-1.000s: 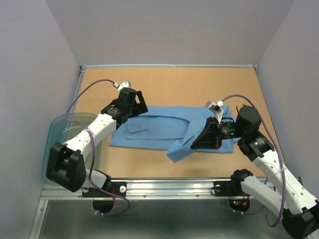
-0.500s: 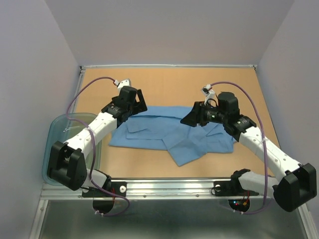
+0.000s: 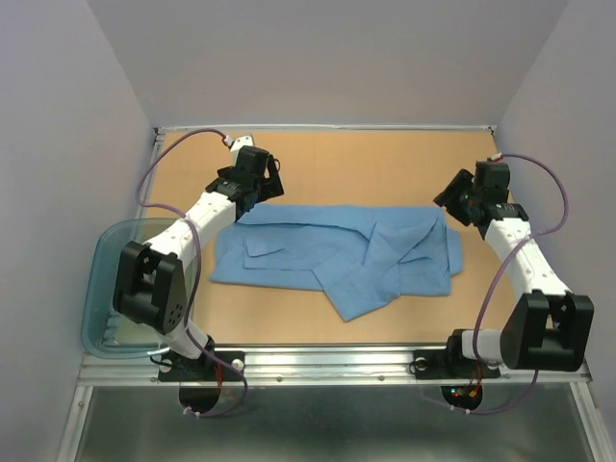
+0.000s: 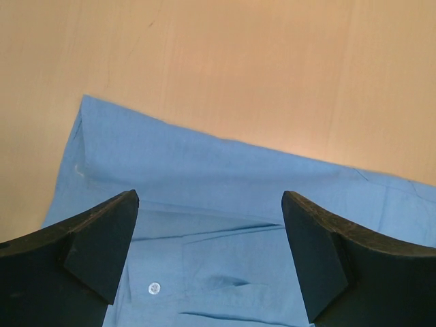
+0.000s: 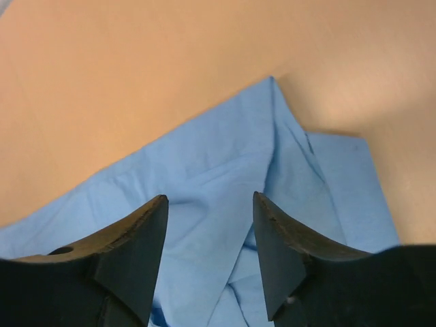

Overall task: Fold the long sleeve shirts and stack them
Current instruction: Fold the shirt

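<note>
Two grippers are seen gaping, nothing held | right gripper (image 3: 454, 199) is pulled back to the far right corner of the shirt (image 3: 308, 252), flap dropped since a second ago | left gripper (image 3: 262, 189) is parked at far left edge | shirt is spread on the table (image 3: 385, 159), fold judged half done

tub (image 3: 111, 252): clear bluish plastic | table (image 3: 356, 168): tan, across the middle
</note>
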